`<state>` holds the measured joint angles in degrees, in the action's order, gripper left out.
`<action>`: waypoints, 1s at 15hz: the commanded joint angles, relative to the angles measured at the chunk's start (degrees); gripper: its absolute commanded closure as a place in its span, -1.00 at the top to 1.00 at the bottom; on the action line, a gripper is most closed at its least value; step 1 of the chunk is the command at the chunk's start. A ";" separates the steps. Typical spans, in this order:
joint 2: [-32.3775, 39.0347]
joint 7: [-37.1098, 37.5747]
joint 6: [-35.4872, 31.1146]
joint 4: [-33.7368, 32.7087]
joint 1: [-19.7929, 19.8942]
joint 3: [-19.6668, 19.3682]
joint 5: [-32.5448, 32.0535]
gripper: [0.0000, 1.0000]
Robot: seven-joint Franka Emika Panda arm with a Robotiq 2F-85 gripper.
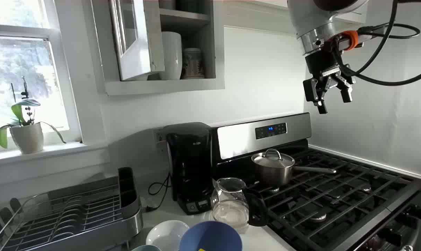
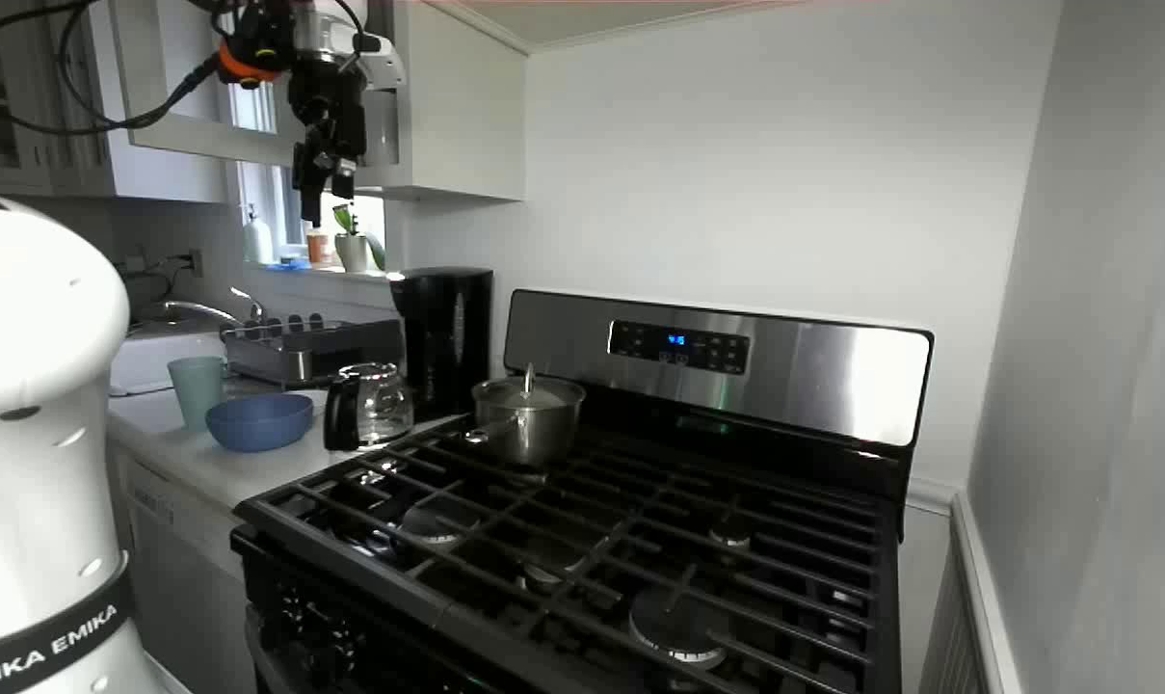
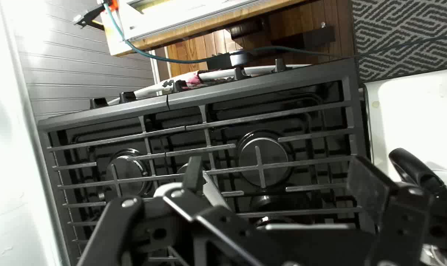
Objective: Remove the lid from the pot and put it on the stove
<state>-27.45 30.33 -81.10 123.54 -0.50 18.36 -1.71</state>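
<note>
The lid (image 1: 273,161) (image 2: 536,395) is silver and slightly domed, with a loop handle on top. It sits on the pot (image 1: 275,176) (image 2: 532,436), a steel saucepan on the stove's back burner beside the coffee maker. The pot's long handle points away from the coffee maker. The stove (image 1: 370,223) (image 2: 813,381) has black grates and a steel back panel; it also fills the wrist view (image 3: 260,91). My gripper (image 1: 334,103) (image 2: 328,200) (image 3: 278,177) is open and empty, high above the stove and apart from the lid. In the wrist view I cannot make out the lid.
A black coffee maker (image 1: 191,153) (image 2: 452,337) and a glass carafe (image 1: 231,209) (image 2: 384,410) stand beside the stove. A blue bowl (image 1: 211,238) (image 2: 259,424), a green cup (image 2: 197,390) and a dish rack (image 1: 74,223) are on the counter. An open cabinet door (image 1: 137,45) hangs above.
</note>
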 commanded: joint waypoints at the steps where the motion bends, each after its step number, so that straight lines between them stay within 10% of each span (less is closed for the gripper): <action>1: 0.28 0.51 0.16 -0.15 -1.36 -1.05 -0.41 1.00; 10: 0.28 0.51 0.15 -0.15 -1.36 -1.05 -0.41 1.00; 15: 2.47 -7.17 -3.47 1.72 0.41 -7.17 -4.09 1.00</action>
<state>-26.63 28.04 -82.54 124.26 -0.75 15.33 -3.23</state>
